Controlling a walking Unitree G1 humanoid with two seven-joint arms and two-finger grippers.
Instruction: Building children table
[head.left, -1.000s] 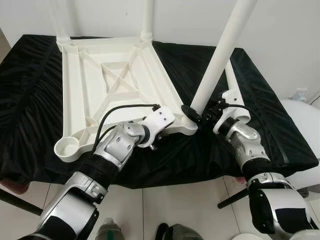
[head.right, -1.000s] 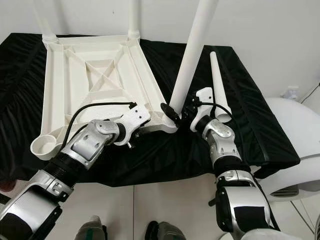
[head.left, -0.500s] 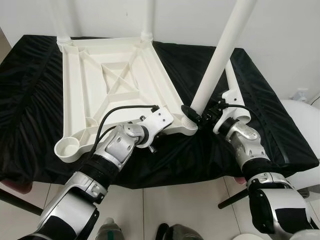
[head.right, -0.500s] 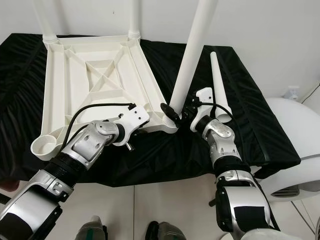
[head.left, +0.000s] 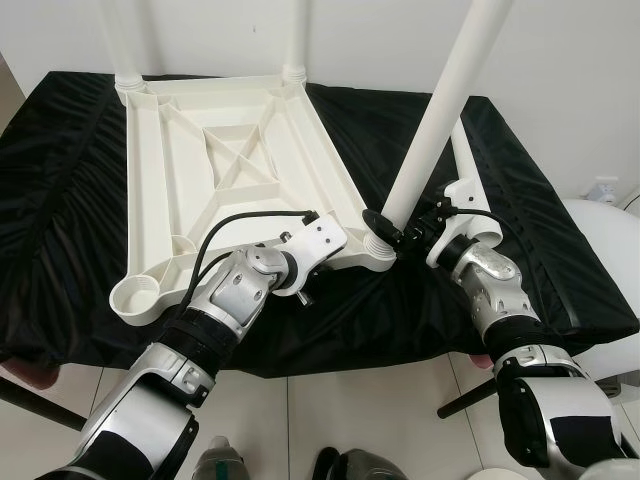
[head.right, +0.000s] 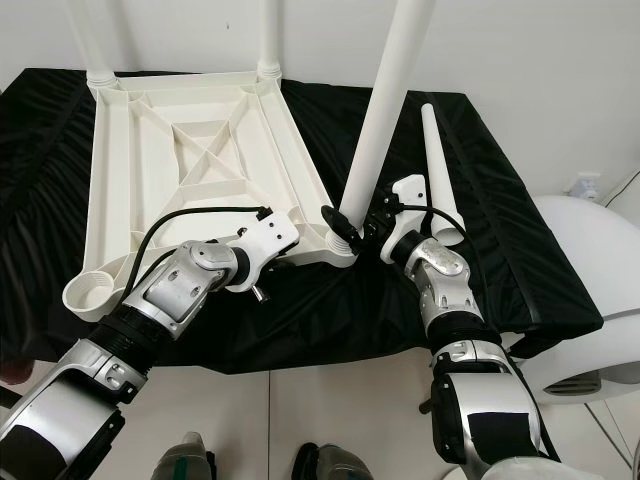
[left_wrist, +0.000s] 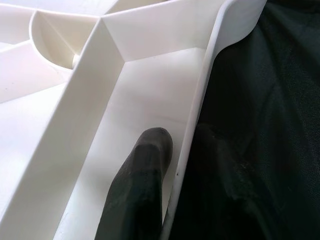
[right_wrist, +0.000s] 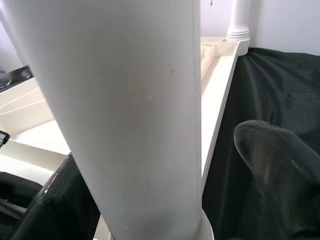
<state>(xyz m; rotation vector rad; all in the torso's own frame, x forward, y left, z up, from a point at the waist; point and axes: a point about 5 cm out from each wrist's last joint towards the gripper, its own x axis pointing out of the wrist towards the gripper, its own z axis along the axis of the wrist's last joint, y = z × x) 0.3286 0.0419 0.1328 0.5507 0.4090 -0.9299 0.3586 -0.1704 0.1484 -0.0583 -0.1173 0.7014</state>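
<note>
Tabletop (head.left: 240, 160) upside down | L tool (left_wrist: 170, 165) pinching its rim | R tool (head.left: 400, 233) open around leg (head.left: 440, 110) at corner socket

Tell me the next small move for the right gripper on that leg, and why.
Probably close on the leg at the near-right corner socket and keep turning it in. The right gripper is open around the leg's base at that socket, and the leg stands about upright. The left gripper pinches the tabletop rim, bracing it.
</note>
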